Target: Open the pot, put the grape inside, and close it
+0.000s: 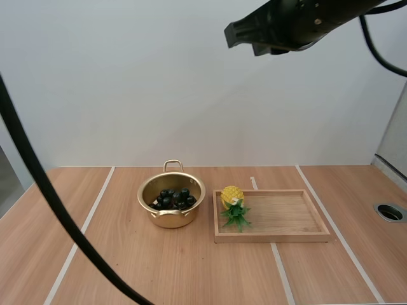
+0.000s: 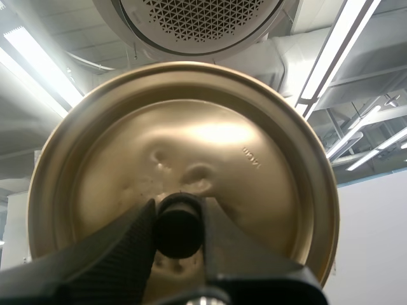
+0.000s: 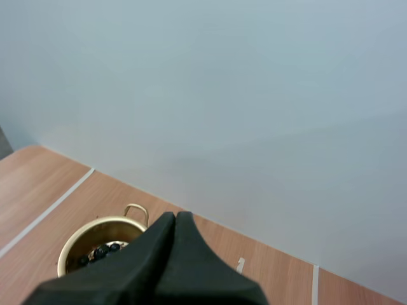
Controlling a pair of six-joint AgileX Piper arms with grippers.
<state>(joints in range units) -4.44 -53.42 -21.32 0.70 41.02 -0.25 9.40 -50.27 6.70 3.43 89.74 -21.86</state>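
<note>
A gold pot (image 1: 173, 220) stands uncovered at the middle of the table, with a bunch of dark grapes (image 1: 173, 198) lying inside it. My left gripper (image 2: 179, 207) is shut on the black knob of the gold lid (image 2: 210, 146), which is held up with its underside toward the ceiling. High over the table my right gripper (image 1: 230, 35) hangs shut on nothing, above and to the right of the pot. In the right wrist view the right gripper (image 3: 175, 217) is one dark wedge, with the pot (image 3: 95, 227) and its grapes (image 3: 100, 252) far below it.
A wooden tray (image 1: 280, 213) lies just right of the pot, holding a toy pineapple (image 1: 233, 200) at its left end. A round hole (image 1: 390, 212) sits in the table near the right edge. White lines run across the tabletop.
</note>
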